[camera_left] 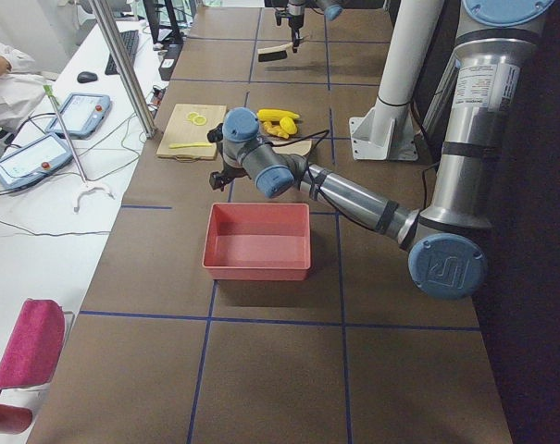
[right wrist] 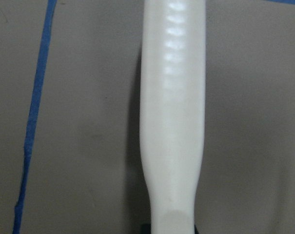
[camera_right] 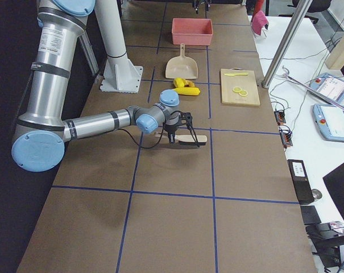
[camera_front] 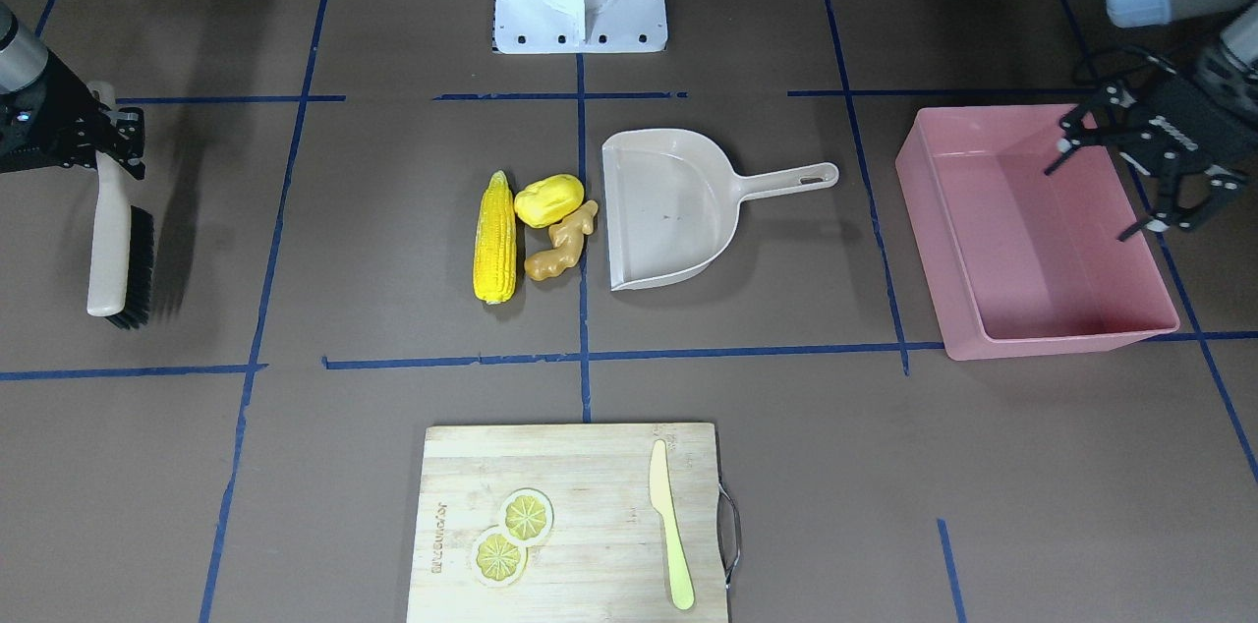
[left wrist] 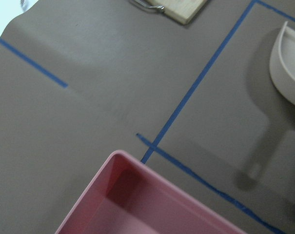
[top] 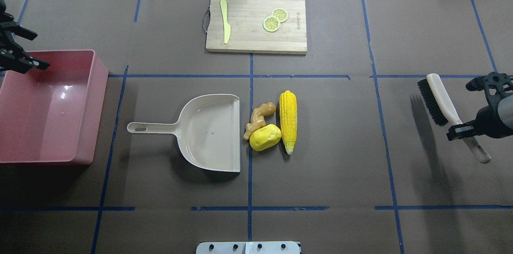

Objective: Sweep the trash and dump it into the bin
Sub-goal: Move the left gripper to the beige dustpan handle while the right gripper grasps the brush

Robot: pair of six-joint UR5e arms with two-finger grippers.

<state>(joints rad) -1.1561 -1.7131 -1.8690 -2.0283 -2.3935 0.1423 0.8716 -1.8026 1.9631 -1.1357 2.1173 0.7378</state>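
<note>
On the brown, blue-taped table (camera_front: 147,505) the dustpan (camera_front: 668,210) lies with its open lip just beside the trash. The corn cob (camera_front: 495,240), lumpy yellow piece (camera_front: 548,199) and ginger root (camera_front: 562,245) are bunched there, presumably so one short sweep carries them in. Well beyond them from the dustpan, the right gripper (camera_front: 110,137) is clamped on the brush (camera_front: 108,240) handle, poised to push; past the dustpan's handle end, the left gripper (camera_front: 1089,202) hovers over the pink bin (camera_front: 1061,340), jaws apart — likely to take that handle.
</note>
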